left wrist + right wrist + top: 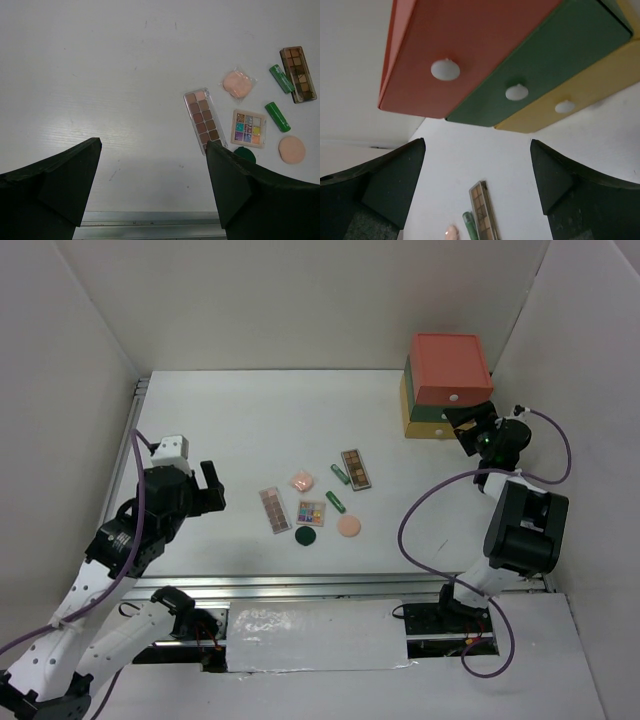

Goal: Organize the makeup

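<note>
Nothing is sorted yet: all the makeup point(320, 502) lies loose in a small cluster at the middle of the table point(230, 410), well apart from the drawer box point(447, 380) in the far right corner. The step in hand looks like opening a drawer. The right tool point(478, 143) faces the front of the box with its fingers spread and nothing between them. All three drawers appear closed, each with a small white knob point(445, 69). The next move probably calls for centring on one knob, pinching it and pulling straight out; which drawer is meant I cannot tell.

The left tool point(153, 145) hangs over the bare left part of the table, also spread and empty, with the cluster off to its right.

The pieces are small and flat:
- a long brown palette point(204, 121) at the near left
- a square many-coloured palette point(248, 128) just beside it
- a pink makeup puff point(237, 84) in a clear wrapper
- a second long palette point(298, 74) at the far right
- two green tubes point(277, 116)
- a peach compact point(291, 149)
- a dark-green compact point(245, 154), partly hidden by a finger

They lie so low on the table that picking them up would likely need a careful grip at the edges.
</note>
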{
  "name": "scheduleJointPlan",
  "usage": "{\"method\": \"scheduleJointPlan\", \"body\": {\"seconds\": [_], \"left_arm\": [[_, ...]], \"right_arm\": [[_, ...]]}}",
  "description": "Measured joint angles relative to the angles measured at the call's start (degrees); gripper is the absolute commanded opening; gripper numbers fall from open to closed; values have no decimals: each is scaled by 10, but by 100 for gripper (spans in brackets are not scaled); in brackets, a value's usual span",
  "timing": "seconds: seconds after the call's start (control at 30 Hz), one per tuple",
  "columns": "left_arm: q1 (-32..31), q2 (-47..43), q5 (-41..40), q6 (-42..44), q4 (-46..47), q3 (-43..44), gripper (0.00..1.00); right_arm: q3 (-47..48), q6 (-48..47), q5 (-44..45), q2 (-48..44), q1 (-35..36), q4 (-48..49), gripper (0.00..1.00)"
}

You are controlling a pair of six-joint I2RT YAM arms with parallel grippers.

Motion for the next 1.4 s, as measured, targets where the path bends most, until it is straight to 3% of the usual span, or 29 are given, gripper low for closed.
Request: {"method": "scheduleJointPlan", "body": {"seconds": [0.53, 0.87, 1.4], "left_arm": [[0, 12, 2, 2, 5, 0, 99], [0, 12, 2, 2, 5, 0, 99], [0, 12, 2, 12, 5, 0, 99]], "right_arm": [[67, 42, -35, 102, -1, 110, 75], [94, 57, -35, 107, -2, 127, 71], [119, 61, -36, 131, -3, 120, 47]]}}
